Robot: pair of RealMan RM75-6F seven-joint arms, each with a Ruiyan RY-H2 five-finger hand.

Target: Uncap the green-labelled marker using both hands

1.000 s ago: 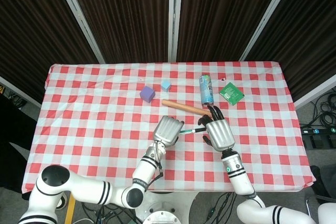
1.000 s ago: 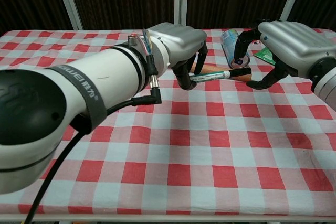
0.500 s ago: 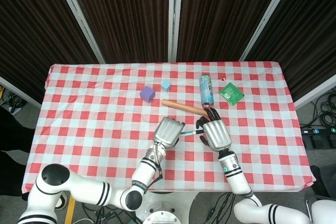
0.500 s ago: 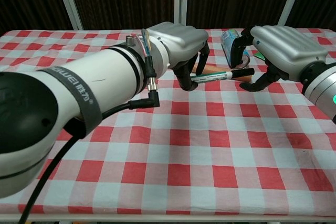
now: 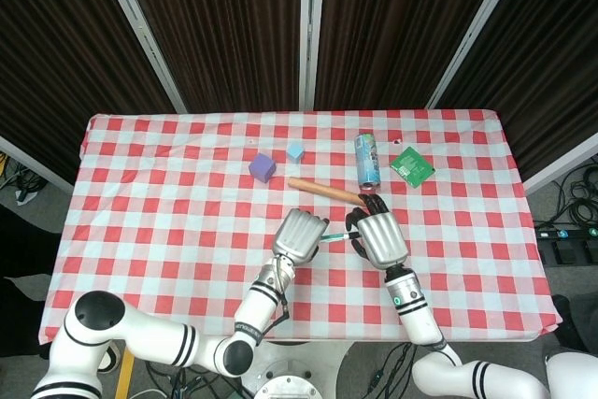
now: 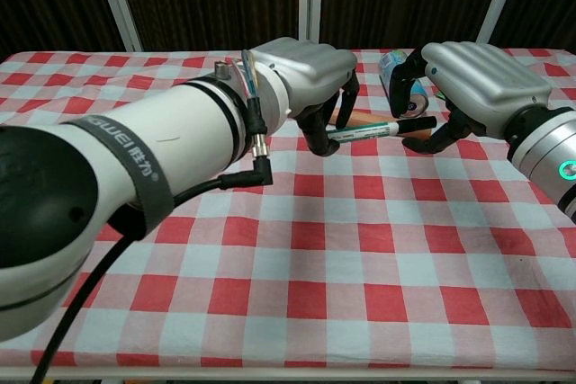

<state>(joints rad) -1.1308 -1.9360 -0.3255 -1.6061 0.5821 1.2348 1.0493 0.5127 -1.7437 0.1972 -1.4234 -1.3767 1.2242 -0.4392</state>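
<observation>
My left hand (image 5: 301, 234) (image 6: 304, 67) holds the green-labelled marker (image 6: 367, 130) (image 5: 337, 235) level above the checked table, gripping its left end. The marker's black cap (image 6: 418, 122) points right. My right hand (image 5: 379, 236) (image 6: 475, 78) hovers over that cap end, fingers curved above it and thumb just below it. I see no clear contact between them and the cap. In the head view the right hand covers only the cap's tip.
Behind the hands lie an orange-brown rod (image 5: 322, 190) (image 6: 358, 118) and a tipped drink can (image 5: 367, 159) (image 6: 400, 84). A green packet (image 5: 412, 165), a purple cube (image 5: 263, 167) and a small light-blue cube (image 5: 295, 151) sit further back.
My right hand has moved left, from beside the marker's cap end to over it, with its fingers now around the cap. The left hand and marker have stayed put.
</observation>
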